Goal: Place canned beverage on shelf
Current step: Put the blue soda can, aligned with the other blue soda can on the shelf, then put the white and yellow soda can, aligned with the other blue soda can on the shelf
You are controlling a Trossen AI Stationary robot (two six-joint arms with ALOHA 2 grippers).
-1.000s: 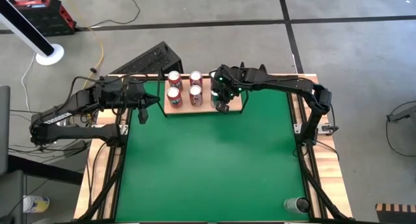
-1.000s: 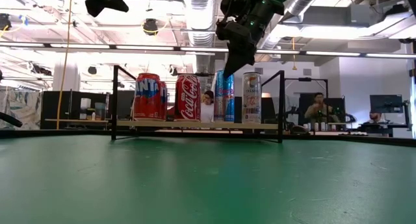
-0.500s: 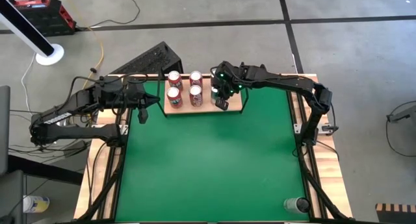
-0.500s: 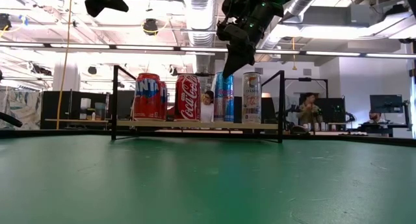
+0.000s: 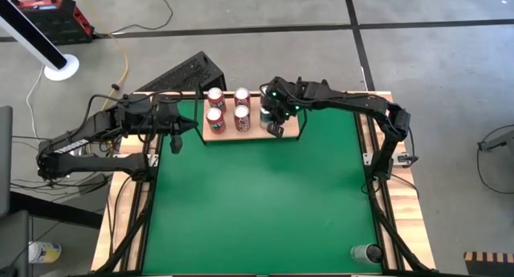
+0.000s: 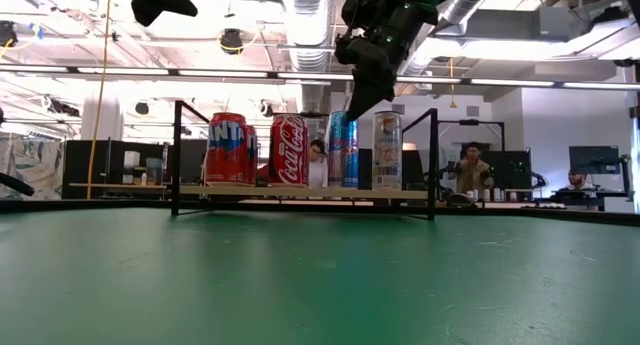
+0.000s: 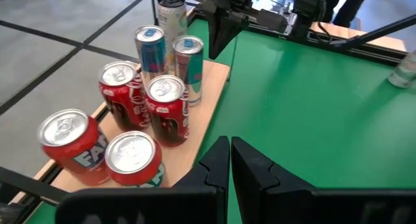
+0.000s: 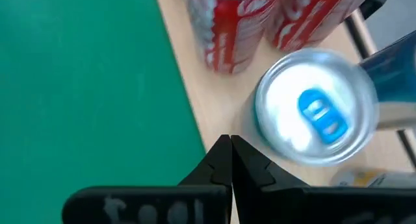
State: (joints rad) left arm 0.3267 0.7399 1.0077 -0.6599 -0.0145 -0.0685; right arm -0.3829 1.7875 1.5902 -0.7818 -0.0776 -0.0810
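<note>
The shelf (image 5: 292, 124), a light-wood board with black rod ends, stands at the table's far edge; it also shows in the low view (image 6: 300, 191). Several cans stand upright on it: red Fanta cans (image 7: 71, 146), red Coca-Cola cans (image 7: 168, 107), slim blue cans (image 7: 151, 52) and a tall pale can (image 6: 387, 150). My right gripper (image 8: 229, 146) is shut and empty, above the board's near edge beside a slim blue-tabbed can (image 8: 315, 117). My left gripper (image 7: 229, 151) is shut and empty, above the table left of the shelf (image 5: 176, 144).
A clear bottle (image 5: 368, 253) lies at the table's near right corner. A black slanted object (image 5: 181, 75) sits on the floor beyond the far left corner. Green table surface (image 5: 257, 205) stretches in front of the shelf. People show in the room behind (image 6: 465, 170).
My right gripper has shifted slightly over the shelf's right end; the cans have stayed where they were.
</note>
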